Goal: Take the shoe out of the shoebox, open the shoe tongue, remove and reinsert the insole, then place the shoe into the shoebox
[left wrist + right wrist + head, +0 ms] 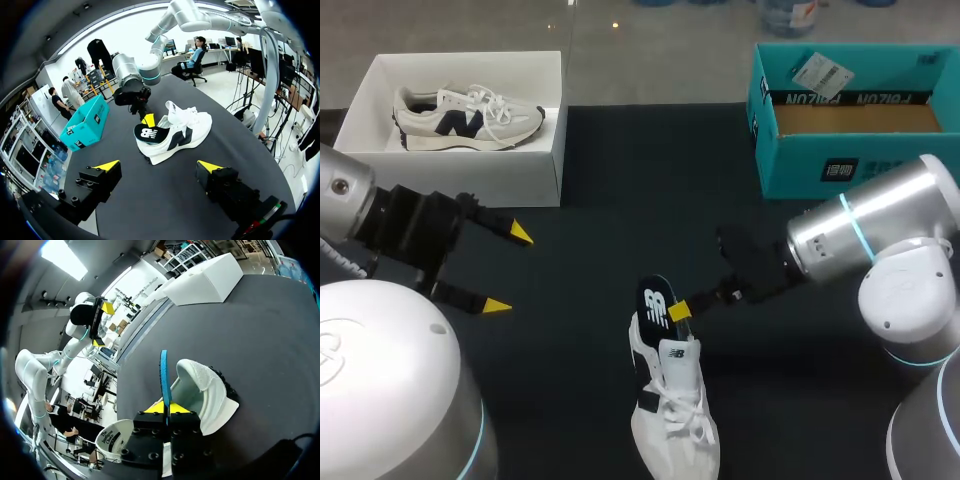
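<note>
White shoe (675, 400) w/ navy trim on table (620, 200); R jaws pinch its dark insole (653, 298); L jaws spread.

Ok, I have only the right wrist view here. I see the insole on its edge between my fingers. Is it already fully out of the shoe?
Observer: No. In the left wrist view only the heel end of the insole is raised out of the shoe; its front is inside.
Operator: Where does the toe point? My gripper hides it.
Observer: In the head view it points to the table's near edge, toward the robot.
Operator: Is the white shoebox empty?
Observer: No, the head view shows a second shoe lying inside the white shoebox.
</note>
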Motion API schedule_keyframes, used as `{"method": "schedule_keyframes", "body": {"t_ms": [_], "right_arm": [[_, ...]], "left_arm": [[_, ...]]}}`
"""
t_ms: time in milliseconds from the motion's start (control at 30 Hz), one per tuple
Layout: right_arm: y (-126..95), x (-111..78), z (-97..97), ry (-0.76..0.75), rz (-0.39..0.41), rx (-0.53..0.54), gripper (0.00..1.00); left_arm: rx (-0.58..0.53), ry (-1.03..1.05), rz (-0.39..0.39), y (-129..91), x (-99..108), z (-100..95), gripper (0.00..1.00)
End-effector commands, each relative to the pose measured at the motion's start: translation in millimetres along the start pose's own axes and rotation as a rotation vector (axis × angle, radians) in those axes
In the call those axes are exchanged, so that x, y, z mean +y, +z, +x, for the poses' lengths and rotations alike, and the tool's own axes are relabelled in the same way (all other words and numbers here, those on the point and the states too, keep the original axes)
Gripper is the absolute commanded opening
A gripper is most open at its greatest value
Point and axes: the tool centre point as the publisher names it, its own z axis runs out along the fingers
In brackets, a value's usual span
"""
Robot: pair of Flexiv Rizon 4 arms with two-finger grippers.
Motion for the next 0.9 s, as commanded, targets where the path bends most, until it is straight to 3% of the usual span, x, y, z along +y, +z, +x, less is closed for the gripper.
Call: {"method": "schedule_keyframes", "body": {"t_ms": [33, 200, 233, 267, 300, 500, 767, 833, 900], "right_arm": [[12, -16.4, 4.2, 0.022, -0.017, -0.002, 0.00], [12, -18.6, 4.4, 0.036, -0.021, -0.001, 0.00], [10, -16.5, 3.3, 0.036, -0.022, -0.005, 0.07], [8, -14.0, 2.3, 0.034, -0.023, -0.009, 0.28], [6, -11.9, 0.4, 0.029, -0.022, -0.014, 0.37], [0, 6.2, -7.0, 0.000, -0.012, -0.029, 0.36], [7, 19.9, -14.3, -0.020, 0.007, -0.015, 0.34], [8, 21.7, -15.1, -0.023, 0.013, -0.011, 0.29], [9, 22.2, -14.9, -0.024, 0.016, -0.011, 0.04]], "left_arm": [[0.003, -0.001, -0.002, -1, 0, -0.2, 1.00], [0.003, -0.001, -0.002, -1, 0, -0.2, 1.00], [0.003, -0.001, -0.002, -1, 0, -0.2, 1.00], [0.003, -0.001, -0.002, -1, 0, -0.2, 1.00], [0.003, -0.001, -0.002, -1, 0, -0.2, 1.00], [0.003, -0.001, -0.002, -1, 0, -0.2, 1.00], [0.003, -0.001, -0.002, -1, 0, -0.2, 1.00], [0.003, -0.001, -0.002, -1, 0, -0.2, 1.00], [0.003, -0.001, -0.002, -1, 0, -0.2, 1.00]]}}
